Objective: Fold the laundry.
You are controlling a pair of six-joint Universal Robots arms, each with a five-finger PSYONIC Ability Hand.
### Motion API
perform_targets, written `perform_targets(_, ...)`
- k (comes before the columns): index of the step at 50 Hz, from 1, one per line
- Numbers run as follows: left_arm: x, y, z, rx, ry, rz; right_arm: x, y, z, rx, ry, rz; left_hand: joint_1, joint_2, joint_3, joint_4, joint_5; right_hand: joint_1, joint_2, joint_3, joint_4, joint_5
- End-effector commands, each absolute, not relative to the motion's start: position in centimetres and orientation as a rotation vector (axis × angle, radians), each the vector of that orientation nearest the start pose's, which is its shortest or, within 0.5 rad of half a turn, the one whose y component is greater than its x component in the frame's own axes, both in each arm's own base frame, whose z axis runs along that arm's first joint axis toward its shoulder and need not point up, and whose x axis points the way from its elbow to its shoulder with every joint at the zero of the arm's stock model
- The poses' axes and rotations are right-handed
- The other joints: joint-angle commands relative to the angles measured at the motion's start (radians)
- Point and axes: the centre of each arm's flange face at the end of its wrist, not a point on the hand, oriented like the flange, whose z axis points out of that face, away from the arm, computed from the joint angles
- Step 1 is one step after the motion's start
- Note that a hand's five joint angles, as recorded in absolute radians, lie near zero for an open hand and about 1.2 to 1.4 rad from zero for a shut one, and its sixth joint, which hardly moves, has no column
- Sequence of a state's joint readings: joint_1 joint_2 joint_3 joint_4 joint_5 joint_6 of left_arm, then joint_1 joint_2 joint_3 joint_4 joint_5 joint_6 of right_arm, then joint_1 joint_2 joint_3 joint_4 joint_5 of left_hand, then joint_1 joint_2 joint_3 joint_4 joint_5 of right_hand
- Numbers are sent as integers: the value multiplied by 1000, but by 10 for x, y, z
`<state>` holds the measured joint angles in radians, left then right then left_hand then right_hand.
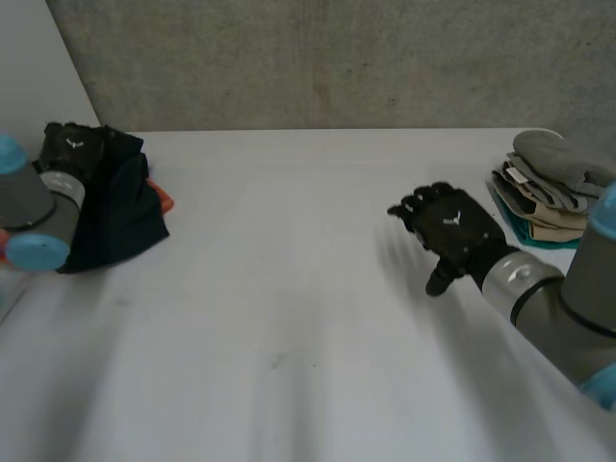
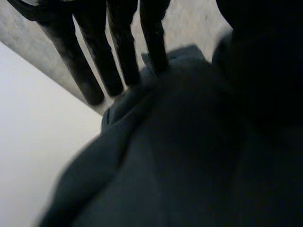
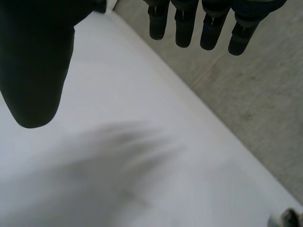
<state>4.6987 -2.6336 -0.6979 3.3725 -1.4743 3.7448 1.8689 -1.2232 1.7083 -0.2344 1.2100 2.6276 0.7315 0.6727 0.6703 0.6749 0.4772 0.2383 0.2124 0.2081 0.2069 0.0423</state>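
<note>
A dark navy garment [image 1: 120, 207] lies bunched at the table's far left, with a bit of orange cloth [image 1: 162, 200] showing beside it. My left hand [image 1: 72, 149] rests on top of the bunch. In the left wrist view its fingers [image 2: 123, 52] reach straight over the dark garment [image 2: 165, 156], one fingertip touching the cloth's far edge, and the thumb hangs over the cloth. My right hand [image 1: 452, 231] hovers above the bare table at the right with nothing in it. Its fingers [image 3: 189, 23] are straight and its thumb [image 3: 33, 61] is spread apart.
A stack of folded laundry [image 1: 549, 188] in grey, beige and teal sits at the table's right edge, just beyond my right hand. The white table [image 1: 289, 289] stretches between the two hands. A grey wall [image 1: 337, 58] runs behind the far edge.
</note>
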Motion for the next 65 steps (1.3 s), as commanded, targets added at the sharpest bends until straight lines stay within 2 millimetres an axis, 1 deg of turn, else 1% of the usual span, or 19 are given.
perform_targets(1,-155,-521,160,553,1769,-1976,250,-266,172,-1238,2029,-1829,665,724,726,721,745,-64,-38,-34,-32,-42)
perform_targets(4,-175,-509,212,493,1686,-2063,244,-270,178,-1227,2041,-1866,665,724,726,721,745,-64,-38,-34,-32,-42)
perform_targets(5,-193,-493,247,485,1637,-2142,243,-271,180,-1224,2039,-1879,665,724,726,721,745,-64,-38,-34,-32,-42)
perform_targets(9,-228,-446,311,478,1574,-2368,234,-279,195,-1191,2035,-1950,665,724,726,721,745,-64,-38,-34,-32,-42)
perform_targets(12,-259,-397,351,529,1561,-2605,231,-282,204,-1175,2024,-1993,665,724,726,721,745,-64,-38,-34,-32,-42)
perform_targets(14,-274,-372,359,587,1590,-2693,230,-281,209,-1166,2016,-2010,665,724,726,721,745,-64,-38,-34,-32,-42)
perform_targets(19,-315,-303,333,888,1813,-2780,225,-281,227,-1138,1990,-2076,665,724,726,721,745,-64,-38,-34,-32,-42)
perform_targets(24,-359,-215,259,1347,2133,-2601,214,-286,238,-1102,1994,-2134,665,724,726,721,745,-64,-38,-34,-32,-42)
perform_targets(28,-370,-162,221,1589,2254,-2449,211,-289,239,-1097,2001,-2145,665,724,726,721,745,-64,-38,-34,-32,-42)
perform_targets(30,-371,-157,214,1609,2253,-2421,210,-290,239,-1099,1997,-2145,552,611,613,608,632,-64,-38,-34,-32,-42)
perform_targets(32,-371,-168,212,1563,2241,-2415,210,-290,239,-1097,2003,-2143,-219,-161,-158,-163,-140,-64,-38,-34,-32,-42)
perform_targets(35,-360,-206,226,1323,2196,-2453,209,-291,235,-1096,2015,-2129,-526,-467,-465,-470,-447,-64,-38,-34,-32,-42)
perform_targets(36,-344,-238,238,1100,2171,-2461,210,-291,234,-1098,2016,-2124,-530,-471,-469,-473,-450,-64,-38,-34,-32,-42)
perform_targets(40,-291,-319,271,660,2014,-2436,210,-293,228,-1104,2034,-2104,-509,-450,-448,-453,-429,-64,-38,-34,-32,-42)
perform_targets(43,-261,-357,275,574,1961,-2380,210,-293,224,-1107,2044,-2086,-495,-436,-433,-438,-415,-64,-38,-34,-32,-42)
perform_targets(48,-218,-421,236,638,1999,-2144,211,-293,218,-1113,2058,-2061,-497,-439,-436,-441,-418,-64,-38,-34,-32,-42)
perform_targets(55,-171,-469,176,687,1990,-1896,212,-297,201,-1122,2103,-2000,-495,-436,-433,-438,-415,-64,-38,-34,-32,-42)
perform_targets(62,-164,-493,138,696,1961,-1874,214,-299,188,-1125,2131,-1954,-395,-336,-334,-339,-315,-64,-38,-34,-32,-42)
perform_targets(65,-164,-504,135,671,1909,-1916,214,-300,187,-1127,2136,-1949,328,387,389,384,408,-64,-38,-34,-32,-42)
